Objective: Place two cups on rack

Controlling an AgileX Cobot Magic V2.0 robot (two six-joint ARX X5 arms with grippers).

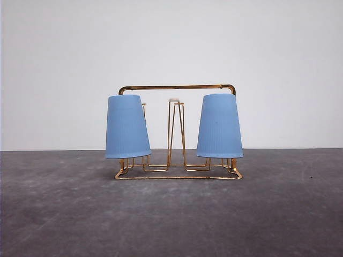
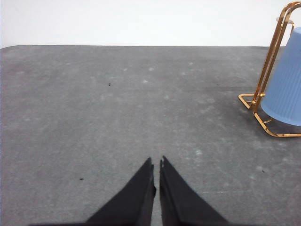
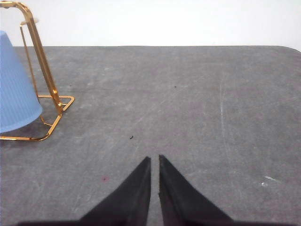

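The gold wire rack (image 1: 177,87) stands mid-table in the front view. Two light blue ribbed cups hang upside down on its prongs: one (image 1: 126,127) at the left end, tilted slightly, and one (image 1: 219,126) at the right end. A bare white-tipped prong (image 1: 174,101) rises between them. My left gripper (image 2: 156,162) is shut over bare table, well away from the rack's end (image 2: 268,66) and the left cup (image 2: 285,84). My right gripper (image 3: 154,160) is shut too, apart from the rack (image 3: 44,70) and the right cup (image 3: 14,89).
The dark grey tabletop (image 1: 171,219) stretches wide on both sides of the rack and in front of it. A plain white wall (image 1: 171,37) runs behind the table's far edge.
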